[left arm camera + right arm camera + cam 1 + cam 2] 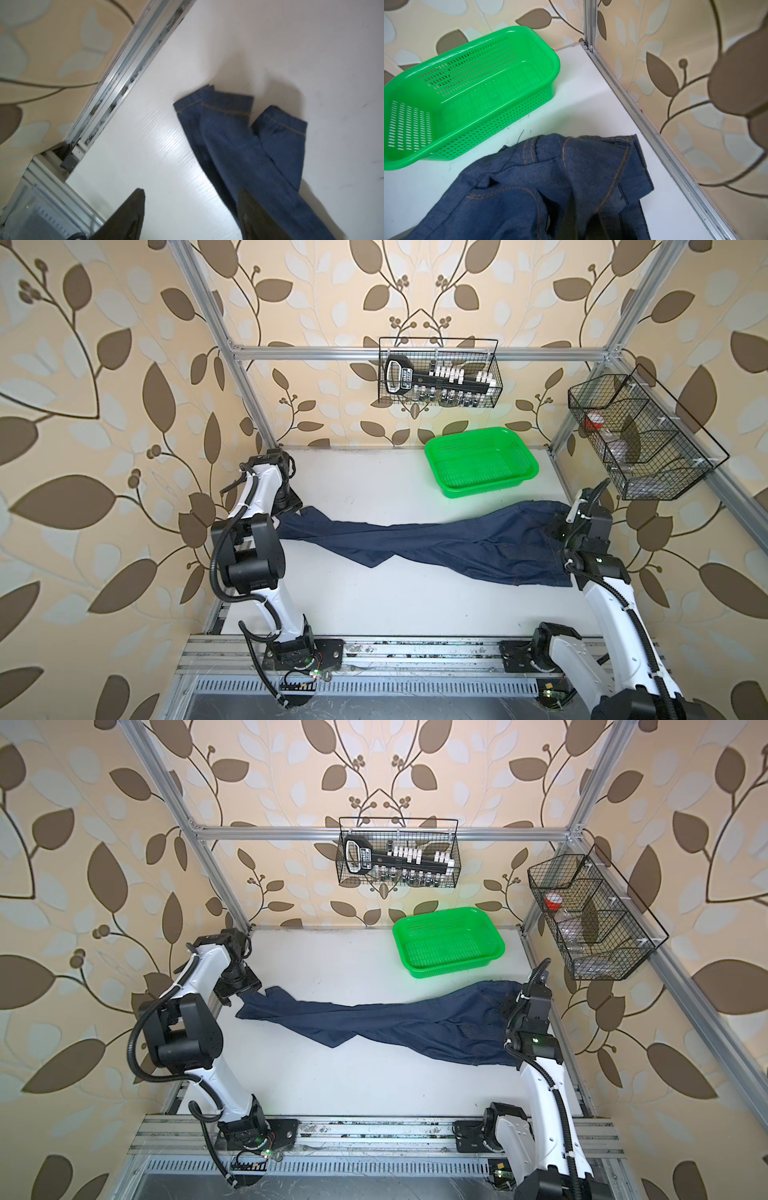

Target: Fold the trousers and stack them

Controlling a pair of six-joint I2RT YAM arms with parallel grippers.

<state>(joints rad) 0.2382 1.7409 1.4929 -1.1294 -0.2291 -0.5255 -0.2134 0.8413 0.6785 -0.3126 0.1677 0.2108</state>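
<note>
The trousers (pixel 436 541) lie stretched across the desk (pixel 374 605), the waist clamped in the right tool (pixel 583 224), seemingly to keep them taut (green basket (pixel 482 462) just behind), while the left tool (pixel 191 191), fingers apart, hovers empty beside the hems (pixel 226 110).

The trousers (pixel 436 543) lie across the middle of the table (pixel 395 614), stretched from side to side, with the leg ends (pixel 228 104) at the left and the waist (pixel 571 162) at the right. The left gripper (pixel 191 191) hangs above the legs near their ends, and the right gripper (pixel 583 226) sits on the waist. Behind the waist, near it but apart, stands the plastic basket (pixel 490 488). The rear wire basket (pixel 440 373) hangs on the back frame bar, and the side wire basket (pixel 640 448) hangs on the right frame
</note>
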